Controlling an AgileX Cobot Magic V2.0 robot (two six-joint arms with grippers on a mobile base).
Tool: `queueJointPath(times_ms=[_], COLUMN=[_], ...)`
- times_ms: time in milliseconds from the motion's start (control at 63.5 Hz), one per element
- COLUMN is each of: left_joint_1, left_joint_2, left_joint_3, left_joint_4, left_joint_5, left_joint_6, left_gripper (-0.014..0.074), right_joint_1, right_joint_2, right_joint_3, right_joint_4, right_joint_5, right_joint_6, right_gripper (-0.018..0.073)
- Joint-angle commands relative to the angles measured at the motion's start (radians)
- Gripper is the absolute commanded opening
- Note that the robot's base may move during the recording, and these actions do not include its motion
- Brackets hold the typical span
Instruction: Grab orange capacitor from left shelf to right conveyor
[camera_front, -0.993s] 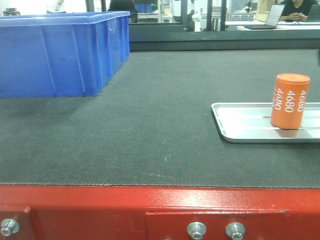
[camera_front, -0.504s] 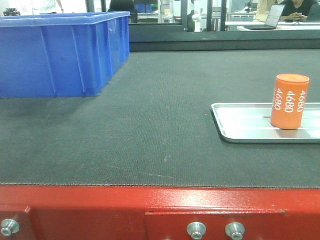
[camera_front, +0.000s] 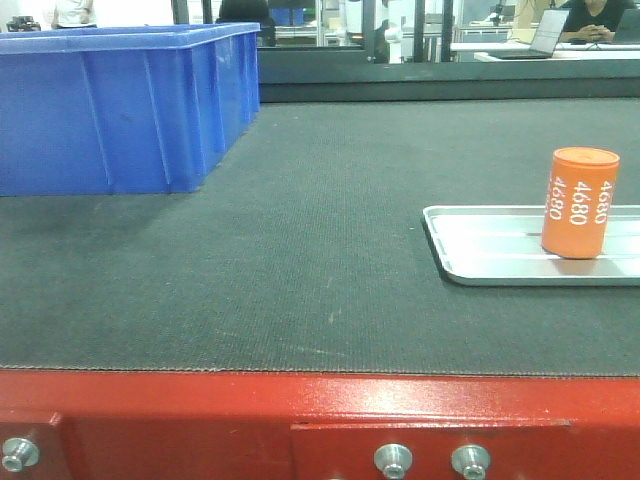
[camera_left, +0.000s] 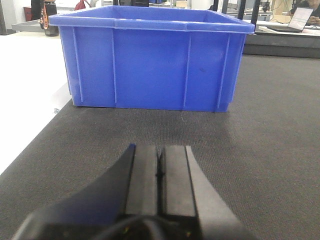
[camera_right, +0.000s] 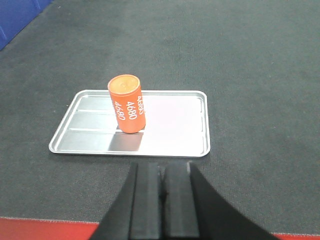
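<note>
Orange capacitor: the orange capacitor (camera_front: 579, 203) (camera_right: 127, 104) stands upright on a shallow silver metal tray (camera_front: 500, 255) (camera_right: 170, 125), white "4680" lettering running down its side, nothing touching it.
Tray: it lies flat on the belt, toward the right edge of the front view (its far right end is cut off there); the capacitor sits left of the tray's middle in the right wrist view.
Right conveyor: the right conveyor (camera_front: 300, 250) (camera_left: 270, 130) (camera_right: 250, 55) shows a dark textured belt, with a red front frame and silver bolts along the bottom of the front view.
Blue bin: a large blue bin (camera_front: 120, 105) (camera_left: 150, 60) rests on the belt at the far left, well apart from the tray.
Right gripper: the right gripper (camera_right: 161, 187) is held up above belt level, back from the tray, its black fingers pressed together with nothing between them.
Left gripper: the left gripper (camera_left: 159, 170) faces the blue bin from above the belt, fingers likewise closed together and empty.
Background: desks, a laptop and seated people appear beyond the belt, too blurred for detail.
</note>
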Motion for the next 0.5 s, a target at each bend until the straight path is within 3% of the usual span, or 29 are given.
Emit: queueJointPath(times_ms=[0, 79, 252, 489], left_joint_1=[0.003, 0.003, 0.003, 0.003], left_joint_2=[-0.009, -0.009, -0.009, -0.009], left_joint_3=[-0.004, -0.004, -0.004, -0.004], left_joint_4=[-0.003, -0.003, -0.003, -0.003], left_joint_5=[-0.088, -0.088, -0.088, -0.088], left_joint_6=[-0.002, -0.002, -0.002, -0.002], left_gripper=[-0.0127, -0.0127, -0.0127, -0.0127], right_joint_1=[-0.004, -0.032, -0.148, -0.201], right_joint_2=[0.01, 0.009, -0.049, -0.224], right_joint_3=[-0.013, 0.005, 0.12, 0.363], right_joint_4=[-0.018, -0.01, 0.128, 0.136], right_joint_5=[-0.109, -0.164, -0.332, -0.517], right_joint_6=[0.001, -0.036, -0.205, -0.21], right_gripper=[0.0047, 0.0047, 0.0047, 0.0047])
